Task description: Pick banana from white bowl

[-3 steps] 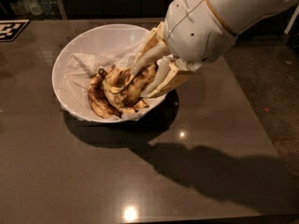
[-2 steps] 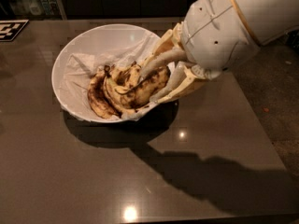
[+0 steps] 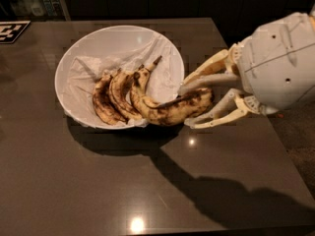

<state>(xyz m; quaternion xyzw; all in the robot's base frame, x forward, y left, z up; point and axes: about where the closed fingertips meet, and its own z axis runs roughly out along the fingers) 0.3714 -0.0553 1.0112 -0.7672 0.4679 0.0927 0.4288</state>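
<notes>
Tool of mine grips the banana by one end over the bowl rim; soft, light, easily bruised, I judge.

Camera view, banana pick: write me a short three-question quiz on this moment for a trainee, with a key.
1. True or false: the banana lies wholly inside the white bowl.
2. Where is the gripper? A) At the bowl's far rim, empty. B) Beside the bowl at the picture's right, fingers above and below the banana's end. C) High over the bowl's middle, touching nothing.
3. Fill in: the bowl is lined with crumpled white ____.
Key: 1 false, its end pokes past the rim. 2 B. 3 paper.
</notes>
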